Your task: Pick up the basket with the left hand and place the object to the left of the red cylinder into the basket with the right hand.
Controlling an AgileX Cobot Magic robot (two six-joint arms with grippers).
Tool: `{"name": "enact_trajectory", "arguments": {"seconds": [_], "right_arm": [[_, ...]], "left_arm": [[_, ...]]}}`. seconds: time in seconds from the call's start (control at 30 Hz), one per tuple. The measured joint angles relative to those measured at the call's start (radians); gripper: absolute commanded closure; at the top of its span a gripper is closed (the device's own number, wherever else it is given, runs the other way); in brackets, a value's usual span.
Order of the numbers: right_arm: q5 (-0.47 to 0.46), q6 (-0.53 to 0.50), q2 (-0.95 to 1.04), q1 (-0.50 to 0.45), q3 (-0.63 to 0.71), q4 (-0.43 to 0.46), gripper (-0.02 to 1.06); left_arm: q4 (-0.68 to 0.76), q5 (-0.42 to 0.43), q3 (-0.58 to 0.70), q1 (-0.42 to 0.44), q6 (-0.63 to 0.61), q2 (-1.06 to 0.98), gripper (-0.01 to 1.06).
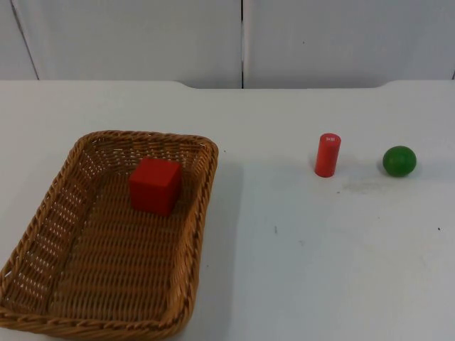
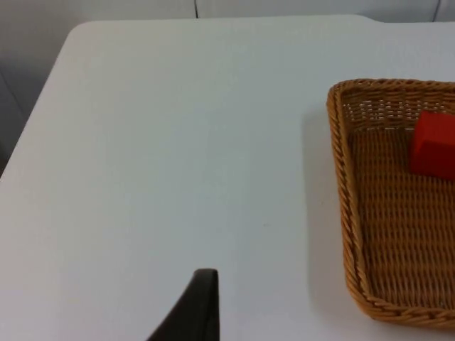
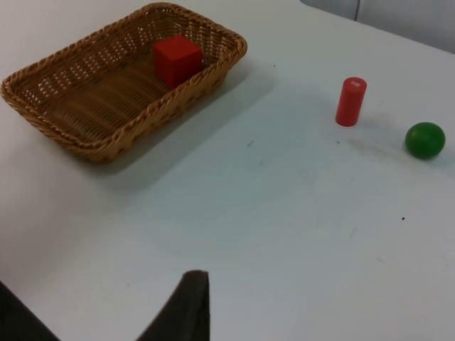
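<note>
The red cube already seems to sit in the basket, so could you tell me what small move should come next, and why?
Probably none beyond keeping both arms pulled back. The red cube lies inside the wicker basket, which rests on the white table. The red cylinder stands upright with only the green ball beside it, on its right, so nothing looks left to move.

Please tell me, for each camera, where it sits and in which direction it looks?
Top view: fixed above, looking down and forward at the basket, red cube, red cylinder, green ball.
Left wrist view: looks along the left pincer over the table; a black fingertip shows.
Right wrist view: same from the right pincer; fingertip shows.
All three share basket and cube.
</note>
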Motion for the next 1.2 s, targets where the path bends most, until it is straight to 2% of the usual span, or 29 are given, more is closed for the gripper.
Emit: {"name": "enact_trajectory", "arguments": {"seconds": [0.73, 0.87, 1.2], "right_arm": [[0.0, 0.0, 0.0, -0.002, 0.0, 0.0, -0.01], [0.0, 0.0, 0.0, -0.051, 0.0, 0.0, -0.01], [0.0, 0.006, 0.0, -0.285, 0.0, 0.0, -0.01]], "left_arm": [[0.0, 0.0, 0.0, 0.004, 0.002, 0.0, 0.0], [0.0, 0.0, 0.0, 0.004, 0.002, 0.0, 0.0], [0.0, 0.0, 0.0, 0.004, 0.002, 0.0, 0.0]]}}
